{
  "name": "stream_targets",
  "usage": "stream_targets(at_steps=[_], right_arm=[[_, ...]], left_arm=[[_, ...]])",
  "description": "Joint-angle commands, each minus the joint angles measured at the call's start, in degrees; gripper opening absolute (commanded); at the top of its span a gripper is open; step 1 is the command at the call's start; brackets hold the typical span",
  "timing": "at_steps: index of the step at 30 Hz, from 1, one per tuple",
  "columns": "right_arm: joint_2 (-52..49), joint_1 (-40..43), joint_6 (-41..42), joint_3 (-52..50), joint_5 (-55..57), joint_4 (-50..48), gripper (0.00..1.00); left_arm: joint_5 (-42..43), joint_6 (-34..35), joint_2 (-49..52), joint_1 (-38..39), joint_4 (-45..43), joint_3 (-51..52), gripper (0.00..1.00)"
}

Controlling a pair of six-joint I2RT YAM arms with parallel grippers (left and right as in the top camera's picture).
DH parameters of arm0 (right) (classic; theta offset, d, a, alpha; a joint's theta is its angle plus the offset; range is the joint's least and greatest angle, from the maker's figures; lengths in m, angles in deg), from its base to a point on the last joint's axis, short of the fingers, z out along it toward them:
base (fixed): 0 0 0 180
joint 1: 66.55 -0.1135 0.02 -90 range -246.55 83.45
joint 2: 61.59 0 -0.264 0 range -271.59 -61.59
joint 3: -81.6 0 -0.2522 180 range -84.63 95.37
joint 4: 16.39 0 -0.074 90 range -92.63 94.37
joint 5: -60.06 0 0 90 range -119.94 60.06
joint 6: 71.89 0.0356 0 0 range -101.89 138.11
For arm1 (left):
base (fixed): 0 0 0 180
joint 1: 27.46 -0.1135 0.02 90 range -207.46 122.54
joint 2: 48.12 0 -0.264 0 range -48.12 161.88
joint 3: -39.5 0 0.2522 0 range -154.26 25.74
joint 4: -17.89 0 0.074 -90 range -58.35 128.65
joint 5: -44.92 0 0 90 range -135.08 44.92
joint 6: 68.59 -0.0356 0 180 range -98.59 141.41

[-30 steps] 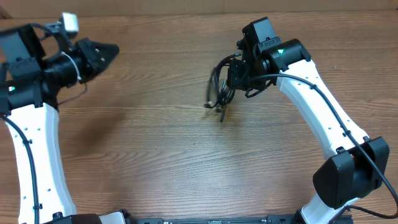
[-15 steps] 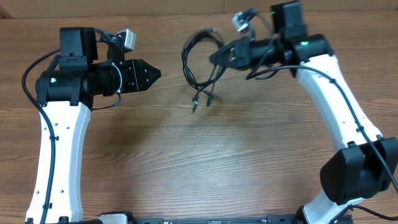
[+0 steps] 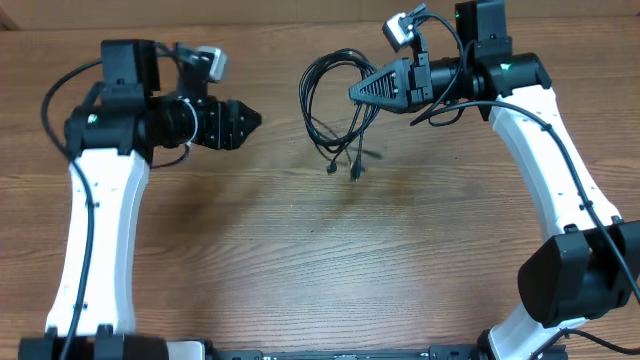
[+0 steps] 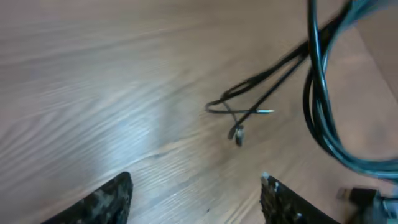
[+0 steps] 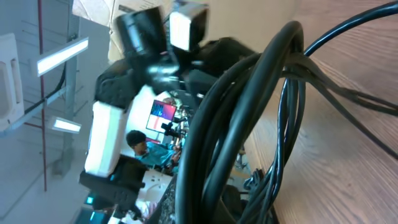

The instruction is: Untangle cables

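Desk (image 3: 300,260): brown wood-grain top, grain running left to right, with a soft glare patch in the left wrist view. Beyond the desk's far edge lies a pale tan strip (image 3: 250,10) (material unclear). Past the desk, right wrist view: bright light bars (image 5: 62,55) against grey surfaces, a lit monitor (image 5: 163,113), a person (image 5: 138,142) just below it (blurred), and a cardboard box (image 5: 93,7) at the top.

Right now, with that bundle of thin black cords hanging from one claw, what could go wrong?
The thin black looped cables hang from the shut right gripper by one pinch and could slip out. The open left gripper faces the whole bundle, so it might grab several strands and tighten the tangle.
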Motion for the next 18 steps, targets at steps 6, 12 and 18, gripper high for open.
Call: stream_targets(at_steps=[6,12,18], right_arm=[[0.4,0.0,0.0,1.2,-3.1,-0.4,0.04],[0.4,0.0,0.1,1.2,-3.1,-1.0,0.04],[0.4,0.0,0.2,1.2,-3.1,-1.2,0.04]], left_arm=[[28.5,-31.9,12.2,0.6,1.0,-0.9,0.73],[31.3,-37.9,12.7,3.2,-5.4,-0.9,0.93],[19.4,-35.7,13.4,7.9,-13.9,-0.9,1.00]])
